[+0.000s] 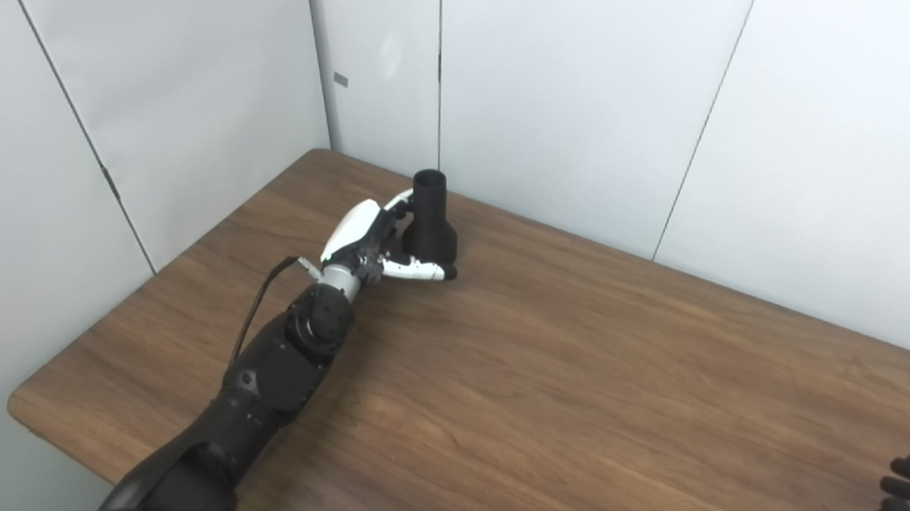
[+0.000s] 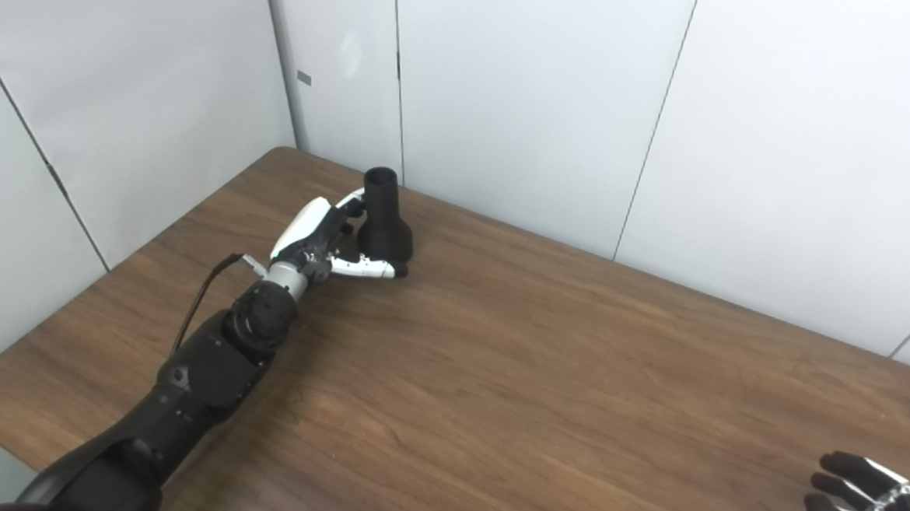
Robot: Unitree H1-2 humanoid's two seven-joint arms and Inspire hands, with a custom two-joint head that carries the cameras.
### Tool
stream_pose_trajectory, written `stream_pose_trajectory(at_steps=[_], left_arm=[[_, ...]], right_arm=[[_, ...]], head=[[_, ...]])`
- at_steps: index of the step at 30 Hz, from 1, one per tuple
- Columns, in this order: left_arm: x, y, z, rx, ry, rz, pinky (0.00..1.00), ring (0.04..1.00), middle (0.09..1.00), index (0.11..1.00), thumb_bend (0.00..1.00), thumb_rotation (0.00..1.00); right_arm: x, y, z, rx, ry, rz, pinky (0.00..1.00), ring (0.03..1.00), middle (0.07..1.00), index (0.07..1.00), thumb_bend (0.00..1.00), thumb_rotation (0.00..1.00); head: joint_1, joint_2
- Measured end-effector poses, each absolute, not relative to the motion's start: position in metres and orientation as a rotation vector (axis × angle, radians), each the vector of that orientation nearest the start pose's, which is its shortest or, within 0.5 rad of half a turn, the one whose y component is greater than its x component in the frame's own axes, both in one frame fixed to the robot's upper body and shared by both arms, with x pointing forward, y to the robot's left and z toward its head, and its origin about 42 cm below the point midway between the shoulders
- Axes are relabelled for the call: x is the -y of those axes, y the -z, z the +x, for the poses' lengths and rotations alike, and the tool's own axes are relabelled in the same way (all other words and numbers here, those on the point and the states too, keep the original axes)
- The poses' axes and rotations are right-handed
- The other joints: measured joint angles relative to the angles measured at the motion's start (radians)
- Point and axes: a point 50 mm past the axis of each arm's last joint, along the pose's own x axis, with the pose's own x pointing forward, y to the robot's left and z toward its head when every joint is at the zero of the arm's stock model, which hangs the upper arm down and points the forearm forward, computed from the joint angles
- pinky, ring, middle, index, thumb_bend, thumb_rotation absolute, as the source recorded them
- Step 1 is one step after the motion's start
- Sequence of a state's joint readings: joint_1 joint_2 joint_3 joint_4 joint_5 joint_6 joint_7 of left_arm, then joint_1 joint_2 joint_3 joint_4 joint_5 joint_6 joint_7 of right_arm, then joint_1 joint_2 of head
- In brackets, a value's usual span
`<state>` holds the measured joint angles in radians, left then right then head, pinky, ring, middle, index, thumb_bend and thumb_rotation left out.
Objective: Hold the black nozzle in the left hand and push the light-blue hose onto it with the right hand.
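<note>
The black nozzle [image 1: 430, 219] stands upright on the wooden table [image 1: 573, 371] near the far left corner, narrow tube on top and wide flared base below. My left hand [image 1: 370, 243] reaches it from the left with fingers behind it and the thumb [image 1: 423, 270] stretched along the front of its base; the hand is open around the nozzle, not closed on it. My right hand [image 2: 866, 507] rests at the bottom right edge with fingers partly curled, holding nothing. No light-blue hose is in either view.
White wall panels [image 1: 572, 98] rise close behind the table's far edge and along its left side. The table's rounded front-left corner [image 1: 22, 408] lies beside my left arm.
</note>
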<state>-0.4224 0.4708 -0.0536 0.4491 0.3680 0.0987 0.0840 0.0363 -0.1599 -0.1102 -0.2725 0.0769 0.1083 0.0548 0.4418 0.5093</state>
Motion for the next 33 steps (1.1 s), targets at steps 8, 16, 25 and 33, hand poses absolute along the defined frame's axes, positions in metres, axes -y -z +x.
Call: stream_pose_trajectory(at_steps=[8,16,25,33], left_arm=[[-0.363,-0.149,0.416,-0.13,-0.121,0.932,1.0,0.945,0.911,0.917,1.0,0.24],[-0.363,-0.149,0.416,-0.127,-0.125,0.938,1.0,0.913,0.894,0.901,1.0,0.2],[-0.366,-0.145,0.417,-0.105,-0.146,0.949,1.0,0.894,0.881,0.897,1.0,0.27],[-0.367,-0.144,0.422,-0.103,-0.147,0.953,1.0,0.875,0.867,0.886,1.0,0.3]], right_arm=[[0.283,-0.16,0.263,0.129,0.04,-0.1,0.52,0.662,0.683,0.638,0.18,0.03],[0.284,-0.16,0.262,0.129,0.039,-0.097,0.53,0.664,0.684,0.638,0.18,0.0],[0.285,-0.16,0.26,0.127,0.035,-0.092,0.54,0.665,0.686,0.643,0.19,0.0],[0.284,-0.159,0.26,0.125,0.026,-0.094,0.56,0.685,0.702,0.655,0.18,0.0]], head=[[-0.011,0.003],[-0.018,0.005],[-0.025,0.008],[-0.032,0.005]])
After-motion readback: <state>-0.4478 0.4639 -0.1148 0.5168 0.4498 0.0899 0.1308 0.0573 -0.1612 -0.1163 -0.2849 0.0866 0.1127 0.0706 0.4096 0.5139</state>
